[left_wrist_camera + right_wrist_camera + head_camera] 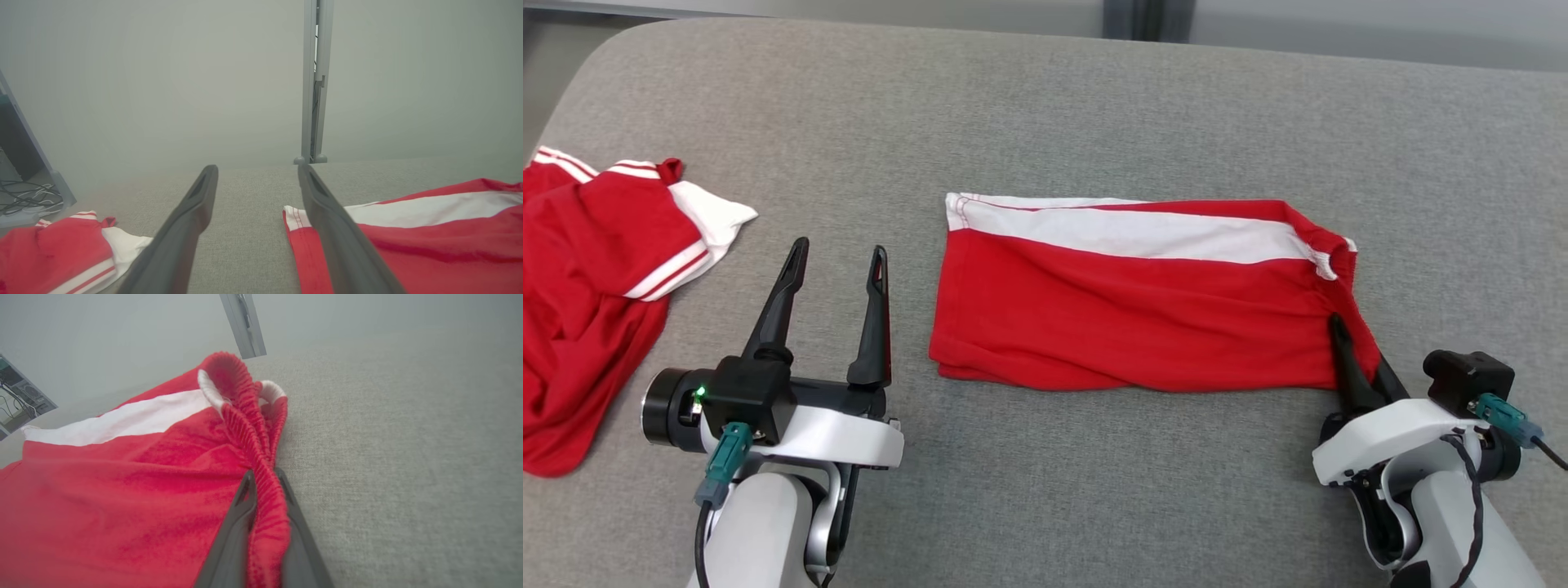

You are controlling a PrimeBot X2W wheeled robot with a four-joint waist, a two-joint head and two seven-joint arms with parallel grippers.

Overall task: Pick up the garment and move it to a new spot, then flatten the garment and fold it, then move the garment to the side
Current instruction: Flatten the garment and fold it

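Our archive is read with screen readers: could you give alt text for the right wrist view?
The right gripper pinches the ribbed waistband of a red garment with a white stripe. The garment lies to the view's left on a grey fabric surface.

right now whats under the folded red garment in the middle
The grey cushion shows all round the folded garment; anything beneath is covered. The right claw pinches its waistband edge.
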